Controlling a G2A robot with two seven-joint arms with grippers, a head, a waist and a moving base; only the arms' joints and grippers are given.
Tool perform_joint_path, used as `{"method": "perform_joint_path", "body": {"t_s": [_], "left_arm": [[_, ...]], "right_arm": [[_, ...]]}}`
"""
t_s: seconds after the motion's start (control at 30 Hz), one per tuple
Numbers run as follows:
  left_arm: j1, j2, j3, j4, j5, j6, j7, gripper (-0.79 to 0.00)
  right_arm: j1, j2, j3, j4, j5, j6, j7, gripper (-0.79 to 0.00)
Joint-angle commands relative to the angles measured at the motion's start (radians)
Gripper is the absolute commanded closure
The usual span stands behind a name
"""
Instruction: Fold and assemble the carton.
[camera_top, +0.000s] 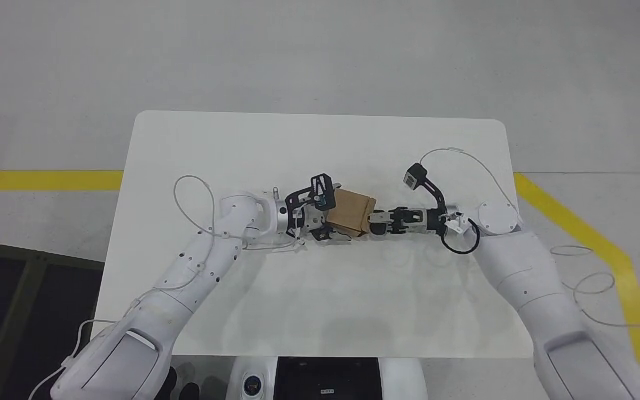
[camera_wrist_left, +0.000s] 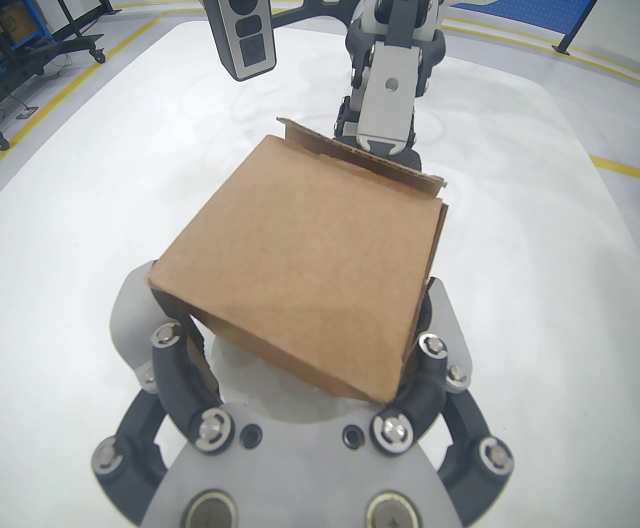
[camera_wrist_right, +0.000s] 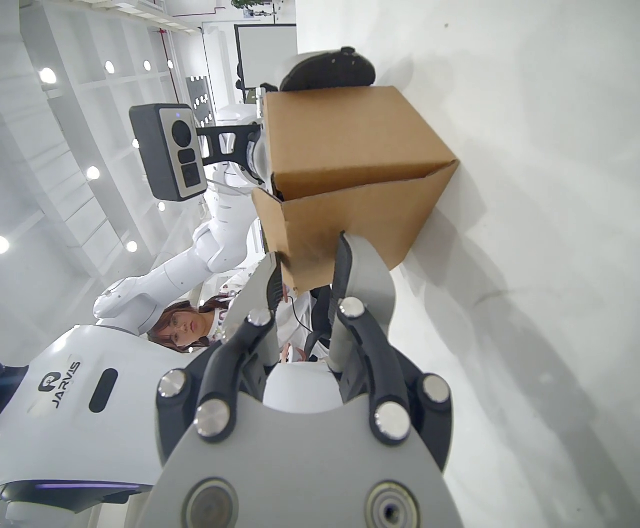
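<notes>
The carton (camera_top: 350, 212) is about mid-counter (camera_top: 300, 140), well clear of every edge, held between the two arms. Whether it rests on the surface, fully or tipped onto one lower edge, or is held clear of it I cannot tell. Its long axis runs roughly from the counter's left edge toward its right edge, slightly skewed, with one end toward each arm. The left claw (camera_wrist_left: 290, 310) is wide open across the carton's width, one finger on each side panel at the near end, which looks open and hollow. The right claw (camera_wrist_right: 310, 272) is drawn narrow, its fingers still apart against a flap (camera_wrist_right: 295, 240) that stands out from the far end. That end is not yet folded shut. This looks like thin brown corrugated board, so it is probably very light. It should be stiff across the flat panels, ready to hinge at the creases, and easy to dent or skew if squeezed hard. The body seems best gripped low on opposite panels near the corners, where the walls brace each other. A flap is best taken near its outer edge, so it swings about its crease rather than buckling.
</notes>
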Motion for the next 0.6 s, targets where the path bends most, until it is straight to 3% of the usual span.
{"method": "perform_joint_path", "body": {"t_s": [0.0,0.57], "left_arm": [[0.0,0.0,0.0,-0.001,0.0,0.001,-0.001,-0.785],[0.003,0.0,-0.003,-0.002,0.001,0.0,-0.004,-0.785]], "right_arm": [[0.002,0.0,0.0,0.003,-0.008,0.002,-0.001,-0.175],[0.005,0.006,0.013,-0.021,-0.072,0.02,-0.015,-0.089]]}}
